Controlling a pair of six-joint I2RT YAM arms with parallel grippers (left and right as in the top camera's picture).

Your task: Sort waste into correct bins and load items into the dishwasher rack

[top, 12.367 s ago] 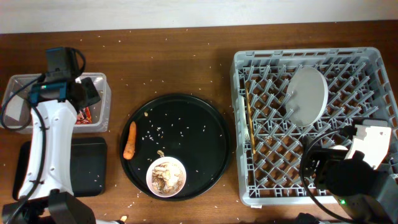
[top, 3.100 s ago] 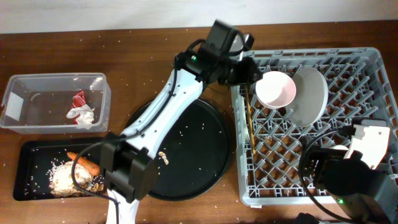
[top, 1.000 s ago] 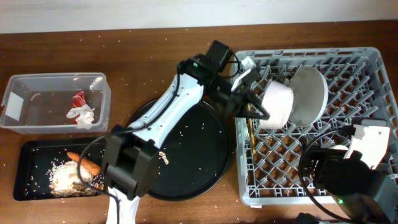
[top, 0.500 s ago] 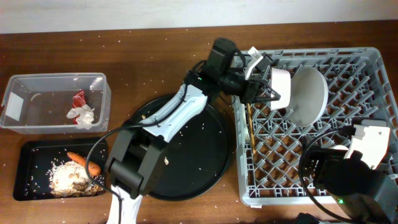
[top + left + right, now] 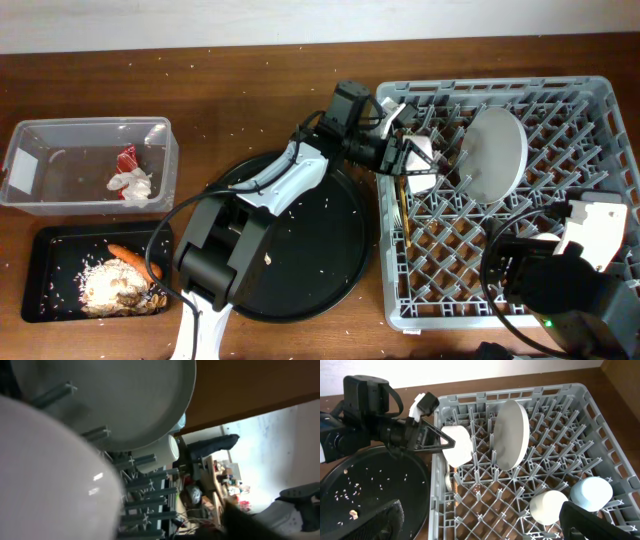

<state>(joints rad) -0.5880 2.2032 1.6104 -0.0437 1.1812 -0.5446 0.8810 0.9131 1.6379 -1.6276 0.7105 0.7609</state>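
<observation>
The grey dishwasher rack [image 5: 590, 110] fills the right side. A white plate [image 5: 497, 155] stands on edge in it. A white bowl [image 5: 423, 166] stands on edge between pegs to the plate's left, also seen in the right wrist view [image 5: 458, 444]. My left gripper [image 5: 397, 140] is beside the bowl, jaws spread, one finger touching it. Chopsticks [image 5: 401, 200] lie along the rack's left side. A cream cup [image 5: 549, 506] and a light-blue cup [image 5: 591, 494] sit in the rack's near right corner. My right gripper [image 5: 482, 529] hangs open and empty over the rack.
The clear tub [image 5: 60, 130] holds the red wrapper [image 5: 127, 158] and white tissue [image 5: 131, 183]. The shallow black tray [image 5: 45, 250] holds the carrot [image 5: 128, 255] and rice scraps [image 5: 103, 287]. A large round black tray [image 5: 300, 240] with stray grains lies under my left arm.
My left arm lowered the bowl from beside the plate down between the rack's pegs. Its fingers now stand spread around it. The right arm has not moved.
</observation>
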